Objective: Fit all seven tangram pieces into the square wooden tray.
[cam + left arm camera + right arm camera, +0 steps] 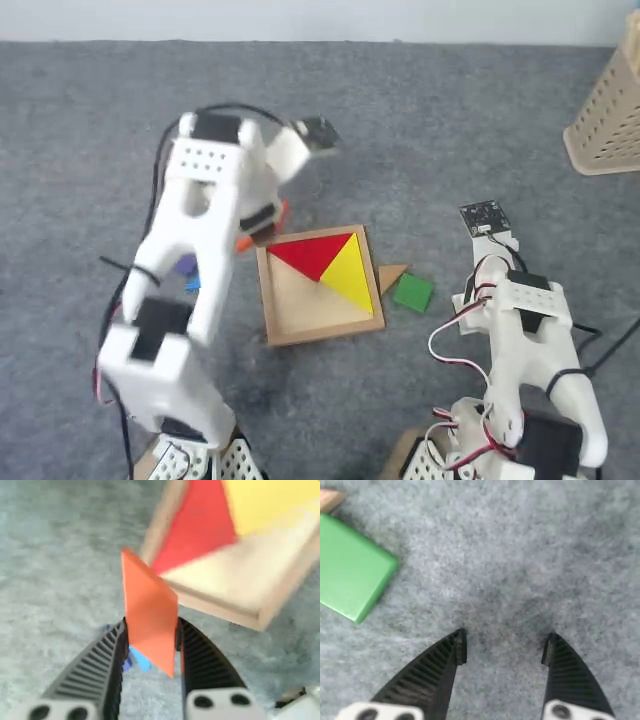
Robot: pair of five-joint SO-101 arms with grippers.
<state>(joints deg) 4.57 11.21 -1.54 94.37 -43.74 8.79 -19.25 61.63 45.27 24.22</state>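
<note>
2 white arms (200, 240), black ribbed fingers (102, 667)

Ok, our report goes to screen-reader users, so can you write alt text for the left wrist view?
The left gripper holds an orange tangram piece upright over grey carpet, near the wooden tray, which holds a red piece and a yellow piece.

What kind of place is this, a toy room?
Probably a robot practice table, not a playroom: the left arm and right arm stand on a grey felt-like cover, beside a square wooden tangram tray.
</note>
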